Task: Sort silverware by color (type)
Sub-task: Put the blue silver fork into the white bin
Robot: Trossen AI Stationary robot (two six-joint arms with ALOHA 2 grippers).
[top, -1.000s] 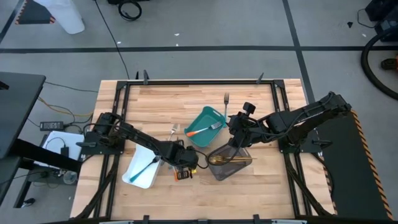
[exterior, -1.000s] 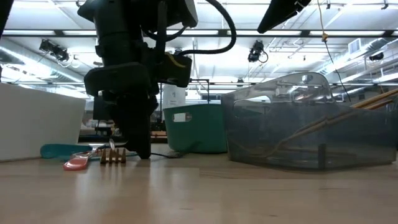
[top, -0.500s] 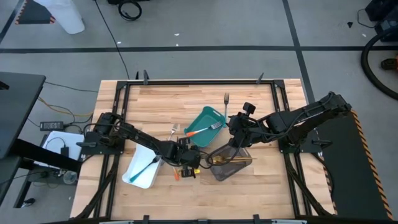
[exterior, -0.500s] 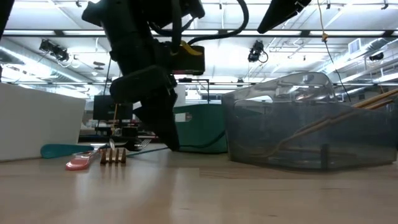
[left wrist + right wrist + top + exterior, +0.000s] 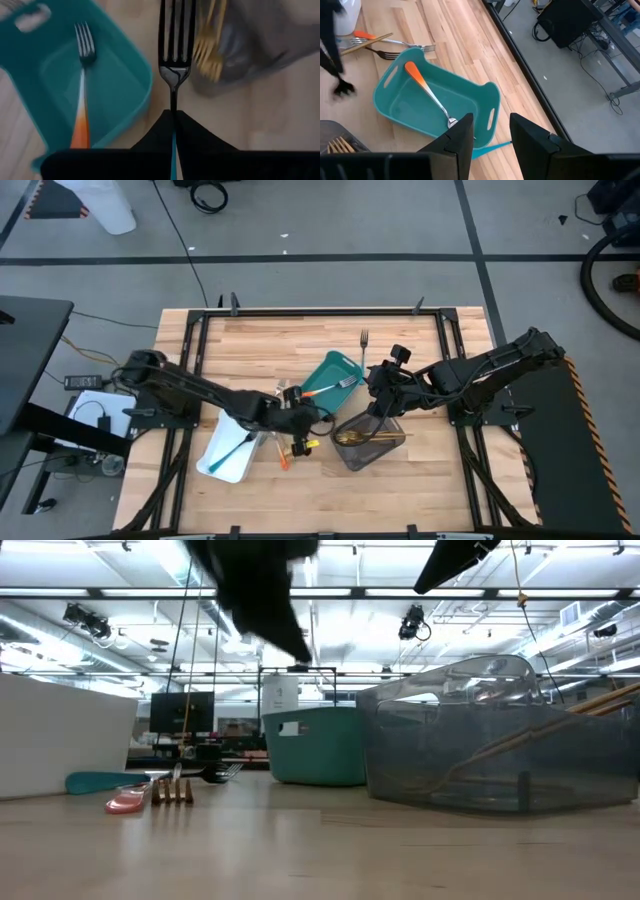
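Overhead, a wood table [image 5: 250, 340] on grey floor is seen, w/ 3 trays: white [image 5: 226, 448], teal [image 5: 328, 380], grey [image 5: 368, 442]. The left gripper [image 5: 297, 420], between white & teal trays, is shut tight on a teal-handled fork [image 5: 174, 55]. The right gripper [image 5: 380, 394], over the teal tray, is kept open, holding nothing. One orange fork [image 5: 326, 388] lies in the teal tray.

A gold fork [image 5: 172, 792] lies beside an orange handle [image 5: 125, 802], teal tray [image 5: 315, 745] behind.
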